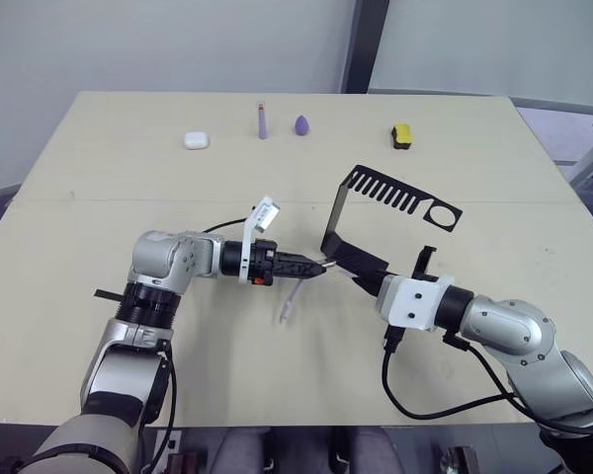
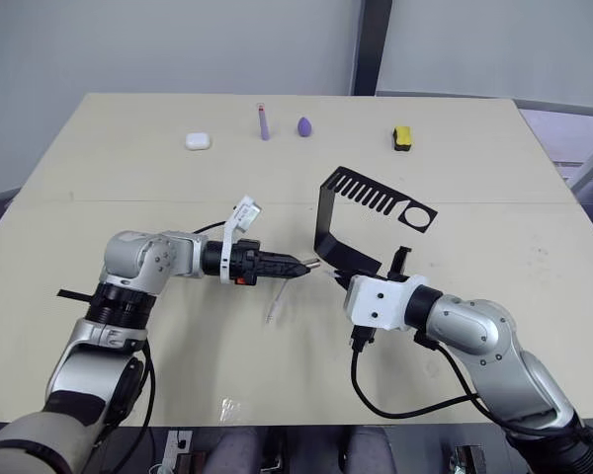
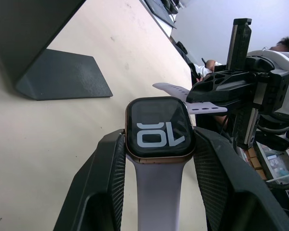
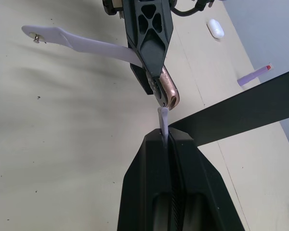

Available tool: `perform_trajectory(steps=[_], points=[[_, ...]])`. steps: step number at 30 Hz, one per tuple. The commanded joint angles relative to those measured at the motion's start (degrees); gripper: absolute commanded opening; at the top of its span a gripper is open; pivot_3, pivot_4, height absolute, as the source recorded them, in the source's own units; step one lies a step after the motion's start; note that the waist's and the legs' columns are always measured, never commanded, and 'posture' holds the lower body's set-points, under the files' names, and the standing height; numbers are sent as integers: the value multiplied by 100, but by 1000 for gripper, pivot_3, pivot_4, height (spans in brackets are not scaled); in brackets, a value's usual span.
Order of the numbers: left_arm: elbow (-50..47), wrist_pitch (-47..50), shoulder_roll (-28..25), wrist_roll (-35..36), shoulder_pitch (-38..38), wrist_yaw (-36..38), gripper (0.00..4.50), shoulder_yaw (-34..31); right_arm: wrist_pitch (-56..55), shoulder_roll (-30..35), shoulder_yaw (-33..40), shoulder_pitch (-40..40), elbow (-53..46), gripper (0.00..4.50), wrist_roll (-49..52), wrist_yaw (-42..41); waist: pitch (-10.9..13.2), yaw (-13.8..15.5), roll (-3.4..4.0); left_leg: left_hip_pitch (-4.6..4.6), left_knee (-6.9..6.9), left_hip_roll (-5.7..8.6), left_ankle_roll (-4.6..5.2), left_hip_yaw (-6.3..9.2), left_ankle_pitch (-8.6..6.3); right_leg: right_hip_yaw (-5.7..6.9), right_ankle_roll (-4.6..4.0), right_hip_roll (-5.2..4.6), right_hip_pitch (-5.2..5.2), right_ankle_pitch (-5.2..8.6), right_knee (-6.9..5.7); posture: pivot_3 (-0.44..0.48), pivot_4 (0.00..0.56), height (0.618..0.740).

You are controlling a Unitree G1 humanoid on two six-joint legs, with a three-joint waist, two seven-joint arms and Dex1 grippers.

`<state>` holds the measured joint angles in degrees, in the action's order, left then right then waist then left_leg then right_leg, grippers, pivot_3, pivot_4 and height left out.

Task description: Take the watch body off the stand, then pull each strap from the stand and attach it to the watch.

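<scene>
Beside stand [image 1: 348, 242], left gripper [image 3: 159, 159] clamping watch body [image 3: 159, 129]

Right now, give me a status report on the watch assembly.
Left gripper shut on watch body, first strap attached. Right gripper shut on second strap, tip at the case. Stand empty. Watch case and strap tip between them.

From the head views the watch body [image 3: 159, 127] is too small to make out between the two grippers; in the left wrist view, its lower edge and the join with the attached strap [image 3: 158, 192] sit between the left gripper's fingers [image 3: 102, 187], and that strap runs off the picture's edge. The second strap [image 4: 162, 122] is partly hidden by the right gripper's closed fingers [image 4: 149, 163], with just a short tip showing in the right wrist view. The stand [image 1: 348, 252] has the near end of its base hidden behind the right gripper [image 1: 371, 283]. A person at the left wrist view's far edge is largely blocked by the right gripper.
</scene>
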<state>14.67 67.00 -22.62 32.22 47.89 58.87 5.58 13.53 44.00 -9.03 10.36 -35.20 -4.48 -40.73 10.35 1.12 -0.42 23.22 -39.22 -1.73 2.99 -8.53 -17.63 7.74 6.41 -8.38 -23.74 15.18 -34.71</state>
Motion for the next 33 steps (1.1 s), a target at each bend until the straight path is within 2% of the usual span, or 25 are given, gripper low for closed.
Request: perform_trajectory(steps=[1, 33], points=[[-109, -27, 19, 152, 105, 46, 1573, -68, -94, -50, 24, 41, -130, 0, -18, -45, 0, -1, 0, 0, 0, 0, 0, 0, 0, 0, 0, 0, 0, 0, 0, 0, 150, 740], [-324, -39, 12, 181, -20, 78, 1573, -1, 18, -148, 101, 210, -21, 0, -126, -35, 0, -8, 0, -1, 0, 0, -2, 0, 2, -1, 0, 1, 0, 0, -3, 0, 150, 740]])
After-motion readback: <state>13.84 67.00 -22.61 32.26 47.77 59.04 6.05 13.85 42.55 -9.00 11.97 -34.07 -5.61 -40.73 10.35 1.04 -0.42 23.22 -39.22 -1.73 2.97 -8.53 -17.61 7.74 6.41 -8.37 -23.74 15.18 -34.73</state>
